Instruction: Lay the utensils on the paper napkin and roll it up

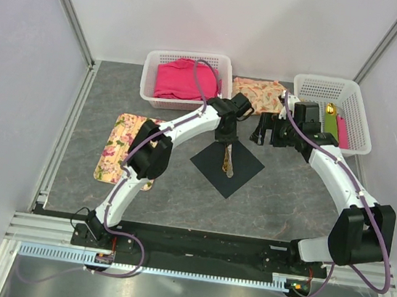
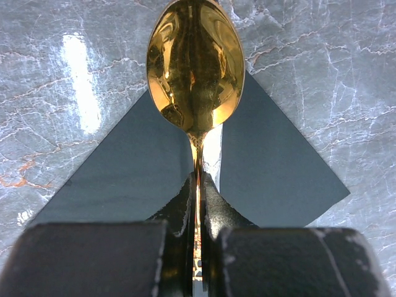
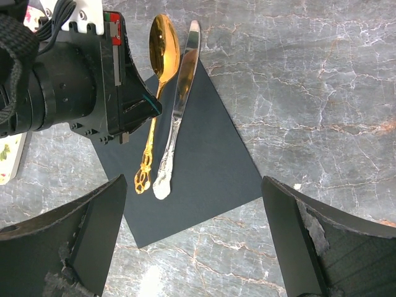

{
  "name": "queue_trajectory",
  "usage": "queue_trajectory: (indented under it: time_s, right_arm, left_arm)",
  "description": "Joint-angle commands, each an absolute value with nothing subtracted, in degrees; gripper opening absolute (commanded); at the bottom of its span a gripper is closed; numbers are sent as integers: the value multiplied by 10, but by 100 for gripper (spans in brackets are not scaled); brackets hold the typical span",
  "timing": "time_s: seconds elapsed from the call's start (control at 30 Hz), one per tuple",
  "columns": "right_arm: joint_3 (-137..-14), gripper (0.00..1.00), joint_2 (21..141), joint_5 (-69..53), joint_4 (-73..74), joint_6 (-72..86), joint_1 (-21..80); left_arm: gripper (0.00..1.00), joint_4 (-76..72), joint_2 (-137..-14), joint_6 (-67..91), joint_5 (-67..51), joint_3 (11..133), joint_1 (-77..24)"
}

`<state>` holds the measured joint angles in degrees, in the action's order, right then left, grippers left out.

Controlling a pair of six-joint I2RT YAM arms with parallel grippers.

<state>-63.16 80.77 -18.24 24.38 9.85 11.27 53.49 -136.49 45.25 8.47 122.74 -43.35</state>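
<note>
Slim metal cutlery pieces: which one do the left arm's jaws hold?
The gold-coloured metal spoon; the silver-coloured metal knife beside it lies untouched.

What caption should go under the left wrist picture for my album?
Left gripper shut on a gold spoon, black paper napkin beneath.

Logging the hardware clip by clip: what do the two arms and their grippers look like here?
The left arm and right arm have white shells between bulky black joint housings, with a purple cable running along each. The left gripper and right gripper are black; the right one's fingers are broad dark pads, scuffed pale at the edges.
</note>
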Motion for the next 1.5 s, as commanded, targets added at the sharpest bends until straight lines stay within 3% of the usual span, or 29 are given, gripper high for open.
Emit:
queue_trajectory:
  time_s: [0.0, 0.77, 1.47]
  right_arm:
    - [-643, 98, 809, -201, 230, 105, 109]
    - [-635, 98, 814, -207, 223, 109, 107]
    - [-638, 98, 806, -210, 222, 113, 103]
  left_arm:
    - [2, 518, -1369, 481, 92, 1246, -430]
    - [2, 509, -1397, 486, 62, 1230, -420]
    - [31, 501, -1347, 455, 34, 1235, -417]
